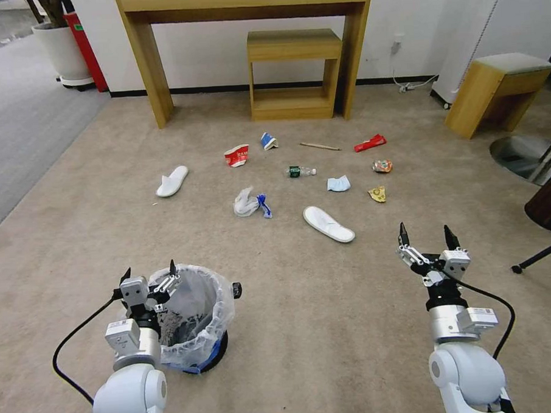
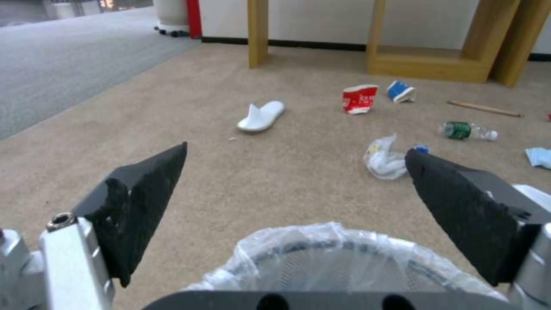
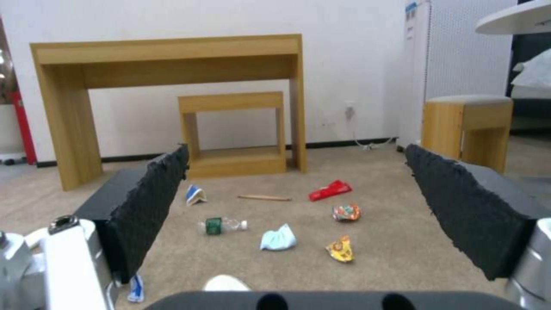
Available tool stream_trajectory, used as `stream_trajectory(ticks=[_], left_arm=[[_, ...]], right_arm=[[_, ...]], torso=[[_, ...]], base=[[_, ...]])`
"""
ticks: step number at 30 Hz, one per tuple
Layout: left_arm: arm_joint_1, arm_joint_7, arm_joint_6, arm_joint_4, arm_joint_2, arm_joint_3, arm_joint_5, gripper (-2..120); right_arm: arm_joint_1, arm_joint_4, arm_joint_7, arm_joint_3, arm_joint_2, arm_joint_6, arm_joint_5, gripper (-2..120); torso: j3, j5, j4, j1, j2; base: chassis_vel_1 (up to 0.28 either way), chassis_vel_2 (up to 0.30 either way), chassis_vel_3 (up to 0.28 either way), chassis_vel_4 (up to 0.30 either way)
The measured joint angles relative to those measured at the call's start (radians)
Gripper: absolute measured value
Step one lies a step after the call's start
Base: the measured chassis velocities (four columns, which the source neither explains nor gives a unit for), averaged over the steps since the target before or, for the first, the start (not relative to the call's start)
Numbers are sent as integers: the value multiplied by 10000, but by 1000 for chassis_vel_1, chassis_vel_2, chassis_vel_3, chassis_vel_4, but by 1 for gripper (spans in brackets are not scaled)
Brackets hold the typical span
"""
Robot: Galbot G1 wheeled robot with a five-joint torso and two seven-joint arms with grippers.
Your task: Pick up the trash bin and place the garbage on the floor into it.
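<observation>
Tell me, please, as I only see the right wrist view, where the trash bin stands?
Observer: The trash bin stands on the floor at the robot's left, the open left gripper at its rim.
Operator: Any litter my view misses?
Observer: A white slipper lies far left, apart from the rest.
Operator: And my right gripper?
Observer: The right gripper hangs over the floor, right of a second slipper.

even indoor light, soft shadows, wrist views slightly blurred
</observation>
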Motion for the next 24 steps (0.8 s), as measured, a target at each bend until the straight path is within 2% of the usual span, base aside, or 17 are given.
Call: stream_trajectory(ticks=[14,17,19,24], left_arm=[[7,-1,-7,9,0,0,4,100],[21,-1,-14,10,0,4,9,100],[57,-1,-39,9,0,20,35,100],[99,0,-64,-12,0,70,63,100]], right_arm=[[-30,-42,-88,-1,31,268,32,100],[-37,-42,-89,7,33,299,31,98],[-67,-25,-146,58,52,295,-103,91],[-139,140,-140,117,77,96,-219,91]], torso=[[0,1,0,0,0],[0,0,0,0,0],[0,1,0,0,0],[0,1,0,0,0]], base=[[3,4,-2,-4],[0,0,0,0],[0,0,0,0],[0,0,0,0]])
